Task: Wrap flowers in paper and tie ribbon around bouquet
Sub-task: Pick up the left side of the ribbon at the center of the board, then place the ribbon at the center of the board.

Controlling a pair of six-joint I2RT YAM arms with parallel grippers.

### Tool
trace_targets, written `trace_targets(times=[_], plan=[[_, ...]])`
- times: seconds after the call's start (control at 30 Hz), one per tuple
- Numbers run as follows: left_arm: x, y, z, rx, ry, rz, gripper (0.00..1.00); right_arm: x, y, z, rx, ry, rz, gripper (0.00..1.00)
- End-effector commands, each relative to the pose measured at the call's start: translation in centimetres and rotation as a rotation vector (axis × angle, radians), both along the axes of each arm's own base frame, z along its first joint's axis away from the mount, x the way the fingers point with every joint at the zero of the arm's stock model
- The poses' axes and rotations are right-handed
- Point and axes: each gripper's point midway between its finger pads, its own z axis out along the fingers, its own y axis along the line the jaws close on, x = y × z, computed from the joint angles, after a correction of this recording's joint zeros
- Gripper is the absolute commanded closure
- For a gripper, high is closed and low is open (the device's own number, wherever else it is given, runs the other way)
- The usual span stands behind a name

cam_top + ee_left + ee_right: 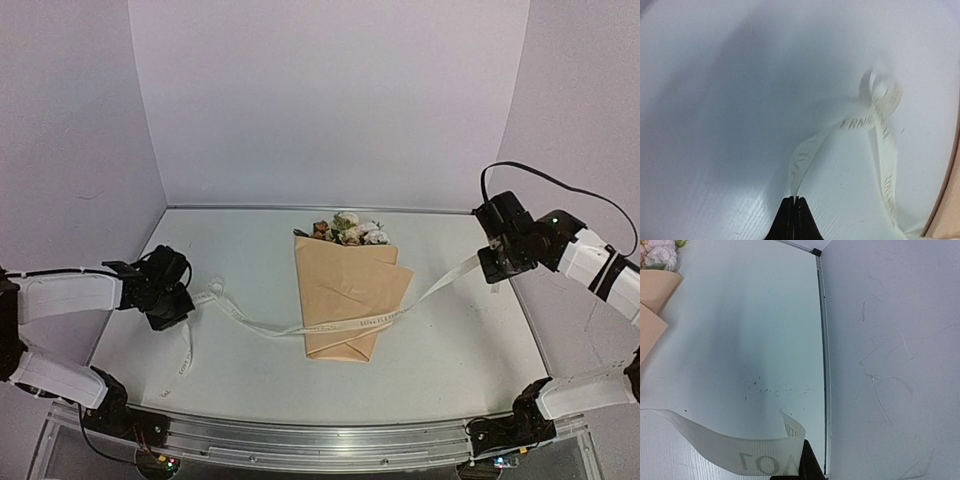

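Left hand (pixel 184 302) is pressed together on the ribbon (pixel 260 327); in its wrist view the cream strip comes straight out from between the closed tips (pixel 795 200). It then runs forward and to that hand's right, with a small twisted loop along the way. Right hand (pixel 488 264) is also pinched shut on the ribbon. Its wrist view shows the lettered strip (pixel 740 452) ending at the dark finger and trailing off to that hand's left.

The bouquet (pixel 345 290) lies on the counter (pixel 450 370) between my two hands, to the right of the left one and to the left of the right one. The paper (pixel 340 310) is already folded into a cone, with the flowers (pixel 350 230) at the end farthest from both arm bases and the point toward me.

What the next move turns on is the crossing. The cone's long axis runs away from me, and the ribbon runs hand to hand across it, over the top of the lower part of the cone. A loose tail drops toward me just beside the left hand. The right hand looks somewhat nearer the cone and seems to hold its end off the counter.

I judge the wrapping done and the tying barely begun. To close a knot, I'd bring the two ends toward each other around the cone.
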Motion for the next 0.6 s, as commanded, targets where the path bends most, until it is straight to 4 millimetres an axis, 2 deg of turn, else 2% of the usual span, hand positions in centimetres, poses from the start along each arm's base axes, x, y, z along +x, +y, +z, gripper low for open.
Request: trace_targets(times=[0.0, 0.1, 0.17, 0.23, 0.37, 0.57], plan=[[3.6, 5.9, 12.4, 0.284, -0.312, 0.145, 1.0, -1.4, -2.7, 2.3, -0.024, -0.039, -0.074, 1.0], [3.5, 8.1, 18.1, 0.371, -0.452, 0.199, 1.0, -2.3, -4.0, 2.9, -0.039, -0.039, -0.102, 1.0], [3.2, 8.8, 20.4, 0.401, -0.511, 0.202, 1.0, -3.0, -5.0, 3.4, -0.061, -0.037, -0.122, 1.0], [2.6, 9.6, 21.5, 0.43, -0.541, 0.216, 1.0, -3.7, -5.9, 3.6, -0.079, -0.034, -0.142, 1.0], [1.3, 10.5, 21.8, 0.428, -0.566, 0.236, 1.0, -5.3, -7.6, 3.1, -0.112, -0.021, -0.198, 1.0], [-0.4, 11.5, 19.5, 0.408, -0.545, 0.279, 1.0, -8.3, -10.4, 1.0, -0.155, 0.027, -0.305, 1.0]])
